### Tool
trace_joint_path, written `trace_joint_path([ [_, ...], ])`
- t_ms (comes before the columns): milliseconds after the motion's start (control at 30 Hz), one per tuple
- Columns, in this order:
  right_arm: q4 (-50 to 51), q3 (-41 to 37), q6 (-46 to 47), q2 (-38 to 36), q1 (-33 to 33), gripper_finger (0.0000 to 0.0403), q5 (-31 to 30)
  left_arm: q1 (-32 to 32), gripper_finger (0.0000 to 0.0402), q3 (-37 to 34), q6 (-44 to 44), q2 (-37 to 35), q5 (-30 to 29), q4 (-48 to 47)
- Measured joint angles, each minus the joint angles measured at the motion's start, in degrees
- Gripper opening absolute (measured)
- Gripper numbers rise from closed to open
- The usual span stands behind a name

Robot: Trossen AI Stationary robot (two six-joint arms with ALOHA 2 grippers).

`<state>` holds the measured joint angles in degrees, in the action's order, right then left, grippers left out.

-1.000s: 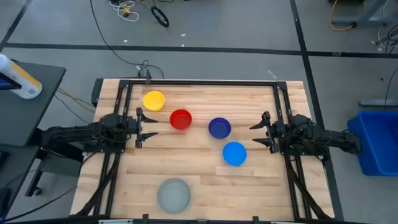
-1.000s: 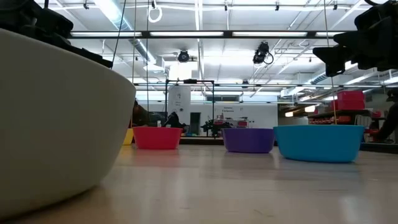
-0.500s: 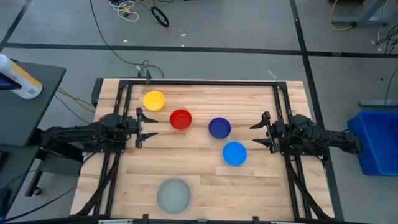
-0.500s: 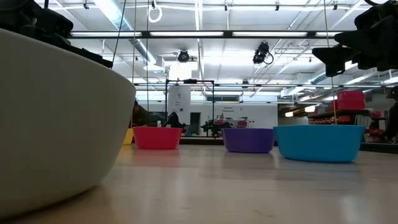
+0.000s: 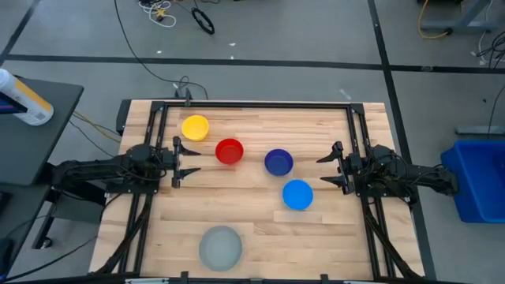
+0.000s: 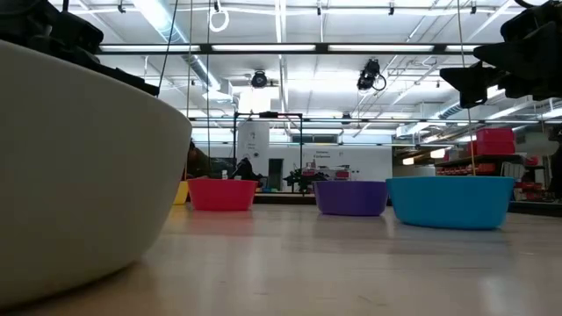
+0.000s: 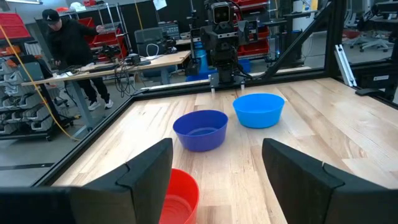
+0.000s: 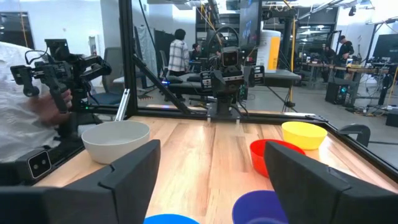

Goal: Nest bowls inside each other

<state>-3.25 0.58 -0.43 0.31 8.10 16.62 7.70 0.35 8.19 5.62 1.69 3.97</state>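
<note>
Two dark arms; black, broad, flat-faced fingers (image 7: 146, 171).

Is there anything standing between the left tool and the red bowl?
Nothing visible. The left tool stands open at the table's left side, and only bare wood lies between it and the red bowl. The yellow bowl sits off to the side, out of that path.

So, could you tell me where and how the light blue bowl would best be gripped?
Probably by its rim. The light blue bowl sits upright, mouth open, standing apart from the dark blue bowl. The right gripper, open beside it, could come down from above and pinch the thin wall on its own near side, one finger inside and one outside.
</note>
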Motion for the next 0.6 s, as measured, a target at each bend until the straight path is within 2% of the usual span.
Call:
trace_joint_path([
  [400, -2.19, 0.00, 0.22, -0.02, -0.05, 0.0302, -2.56, -0.01, 0.0255, -0.01, -1.48, 0.01, 0.04, 0.31],
  [600, -1.98, 0.00, 6.59, -0.02, -0.05, 0.0290, -4.29, 0.00, 0.0255, -0.01, -5.23, 0.01, 0.04, 0.31],
])
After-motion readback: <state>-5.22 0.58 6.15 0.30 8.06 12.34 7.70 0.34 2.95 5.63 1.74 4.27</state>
